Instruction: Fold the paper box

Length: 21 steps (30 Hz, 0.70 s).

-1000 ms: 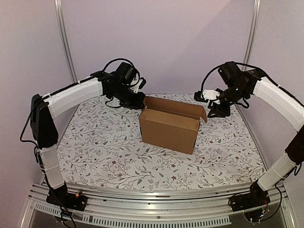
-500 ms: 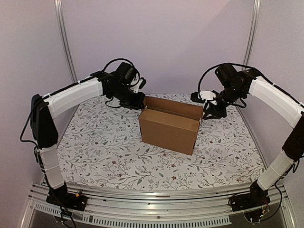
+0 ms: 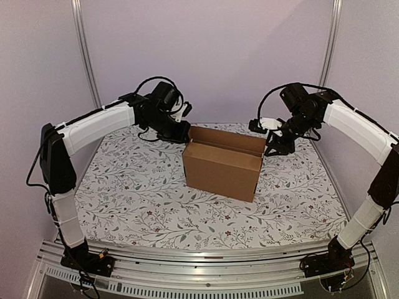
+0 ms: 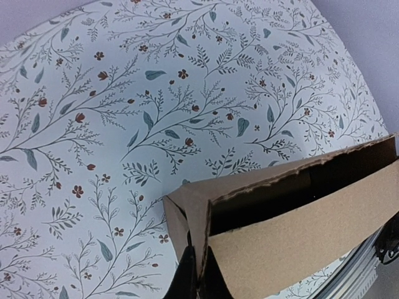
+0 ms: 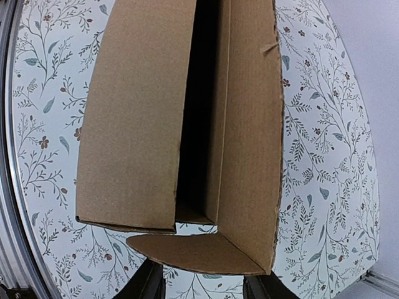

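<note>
The paper box (image 3: 221, 163) is plain brown cardboard, standing mid-table with its top open and the lid panel raised behind. My left gripper (image 3: 183, 132) is at its back left corner. In the left wrist view the left gripper (image 4: 199, 283) is shut on the paper box (image 4: 293, 224), pinching a thin wall edge at that corner. My right gripper (image 3: 272, 144) hangs by the box's right end. In the right wrist view the right gripper (image 5: 207, 285) stands open. A rounded end flap (image 5: 199, 252) of the paper box (image 5: 137, 112) lies just beyond its fingertips.
A floral cloth (image 3: 137, 187) covers the table. Metal posts (image 3: 84, 56) stand at the back corners against a plain wall. An aluminium rail (image 3: 206, 261) with both arm bases runs along the near edge.
My right gripper has moved left, closer to the box's right end, and the end flap there now sticks out less. The left arm and the box body have stayed put.
</note>
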{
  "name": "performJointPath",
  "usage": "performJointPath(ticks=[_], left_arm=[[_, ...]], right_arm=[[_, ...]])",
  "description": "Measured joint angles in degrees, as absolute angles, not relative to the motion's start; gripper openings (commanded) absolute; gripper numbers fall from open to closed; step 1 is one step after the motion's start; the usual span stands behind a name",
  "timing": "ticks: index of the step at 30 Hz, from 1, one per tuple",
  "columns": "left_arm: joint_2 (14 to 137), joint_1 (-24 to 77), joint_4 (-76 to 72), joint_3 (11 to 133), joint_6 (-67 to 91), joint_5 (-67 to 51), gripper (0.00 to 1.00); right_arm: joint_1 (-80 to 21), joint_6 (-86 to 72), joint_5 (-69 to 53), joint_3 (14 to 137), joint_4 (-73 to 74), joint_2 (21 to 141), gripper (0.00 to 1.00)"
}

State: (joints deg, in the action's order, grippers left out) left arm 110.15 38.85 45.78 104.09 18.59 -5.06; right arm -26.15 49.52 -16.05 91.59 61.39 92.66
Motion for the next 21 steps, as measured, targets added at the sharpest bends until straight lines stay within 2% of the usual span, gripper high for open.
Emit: performJointPath(ticks=[21], left_arm=[[110.1,38.9,45.8,104.1,18.2,-4.9,0.0]], right_arm=[[-26.1,46.2,-11.4,93.2,58.7,94.6,0.47]])
